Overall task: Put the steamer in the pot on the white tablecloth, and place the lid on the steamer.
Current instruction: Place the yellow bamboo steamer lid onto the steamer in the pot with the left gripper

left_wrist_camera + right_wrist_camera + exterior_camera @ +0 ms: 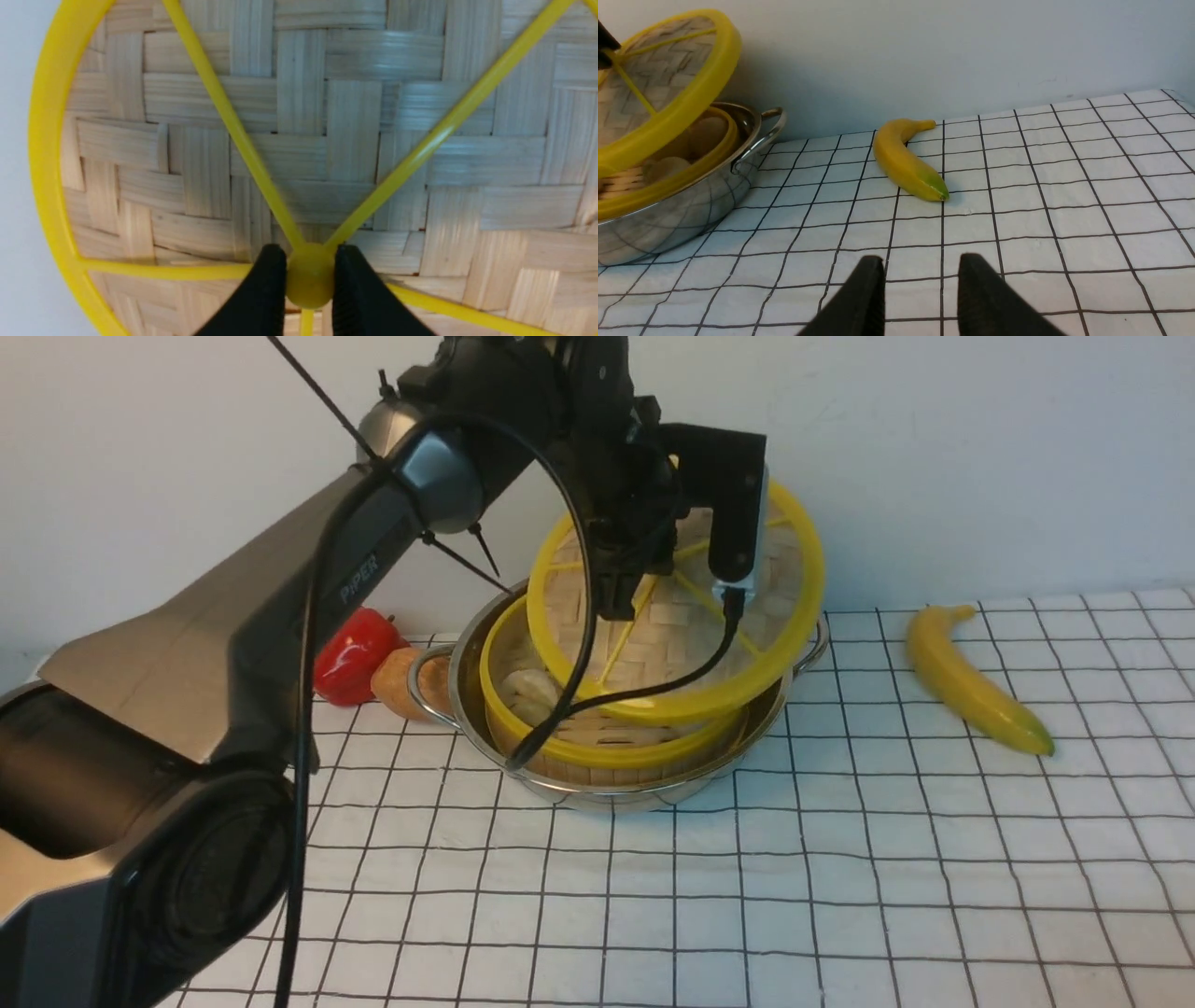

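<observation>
The steamer (607, 751) sits inside the shiny pot (653, 793) on the white tablecloth (840, 877). Above it the woven lid (672, 635) hangs steeply tilted, its lower edge close over the steamer's rim and its upper edge toward the wall. My left gripper (621, 602) is shut on the lid's yellow hub; in the left wrist view the black fingers of that gripper (310, 275) clamp the hub, with the lid (355, 130) filling the frame. My right gripper (920, 280) stands open and empty over bare cloth, to the right of the pot (682, 210).
A banana (971, 681) lies on the cloth right of the pot, near the wall. A red pepper (355, 653) and a tan vegetable (406, 681) sit against the pot's left handle. Pale round food (532, 695) lies inside the steamer.
</observation>
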Robot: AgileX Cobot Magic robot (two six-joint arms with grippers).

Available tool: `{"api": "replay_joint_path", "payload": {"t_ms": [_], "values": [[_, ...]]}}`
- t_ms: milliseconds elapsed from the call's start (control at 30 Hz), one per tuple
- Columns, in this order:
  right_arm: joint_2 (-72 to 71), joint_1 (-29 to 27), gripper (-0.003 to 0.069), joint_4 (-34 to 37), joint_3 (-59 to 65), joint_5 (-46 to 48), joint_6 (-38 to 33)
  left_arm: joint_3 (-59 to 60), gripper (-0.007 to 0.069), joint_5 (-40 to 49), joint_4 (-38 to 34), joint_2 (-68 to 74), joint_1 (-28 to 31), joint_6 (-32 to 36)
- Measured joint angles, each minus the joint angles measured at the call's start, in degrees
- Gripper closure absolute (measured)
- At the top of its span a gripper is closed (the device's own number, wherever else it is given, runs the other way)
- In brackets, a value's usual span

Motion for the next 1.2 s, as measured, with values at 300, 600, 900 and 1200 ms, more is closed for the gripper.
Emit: {"api": "replay_joint_path", "payload": {"t_ms": [300, 600, 900, 1200], "values": [[0.0, 0.0, 0.0417, 0.0, 0.0, 0.0, 0.0, -0.67, 0.0508, 4.41, 2.34, -0.19, 0.18, -1.92], [0.0, 0.0, 0.0417, 0.0, 0.0, 0.0, 0.0, -0.67, 0.0508, 4.84, 0.49, -0.26, 4.69, -2.02], [0.0, 0.0, 0.0417, 0.0, 0.0, 0.0, 0.0, -0.67, 0.0508, 4.89, -4.45, -0.37, 5.89, -0.31], [0.0, 0.0, 0.0417, 0.0, 0.0, 0.0, 0.0, -0.75, 0.0508, 5.44, -4.63, 1.66, 5.89, -0.46]]}}
